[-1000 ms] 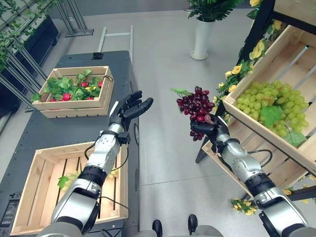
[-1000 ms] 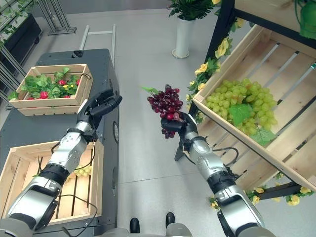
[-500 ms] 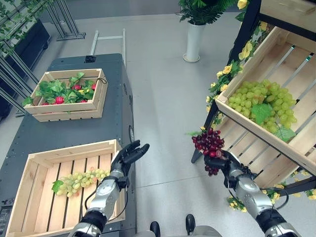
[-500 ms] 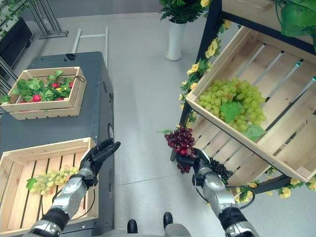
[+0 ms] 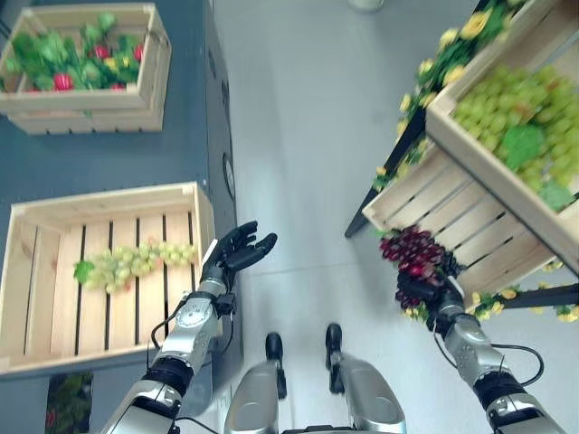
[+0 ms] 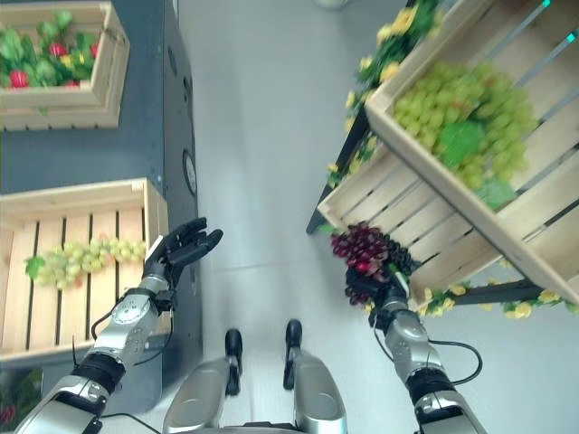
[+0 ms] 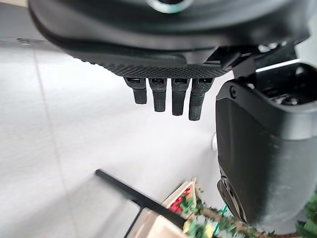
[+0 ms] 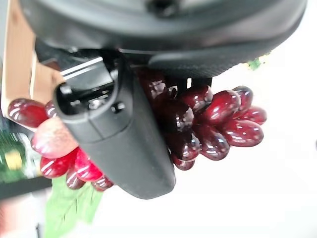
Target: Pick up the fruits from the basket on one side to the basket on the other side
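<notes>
1. Beside the slanted shelf crates, the right hand [image 5: 425, 291] curls its fingers round a bunch of dark red grapes [image 5: 412, 252], held above the floor just in front of the lower shelf crate [image 5: 434, 203].
2. The left hand [image 5: 233, 253] hangs with fingers relaxed and spread, holding nothing, just off the worktop [image 5: 194, 54] edge.
3. A green grape bunch [image 5: 131, 264] lies in the near wooden crate [image 5: 54, 203] on the worktop.
4. More green grapes [image 5: 511, 113] fill the upper shelf crate [image 5: 488, 176].
5. A far crate [image 5: 90, 104] holds leafy greens with red fruit.
</notes>
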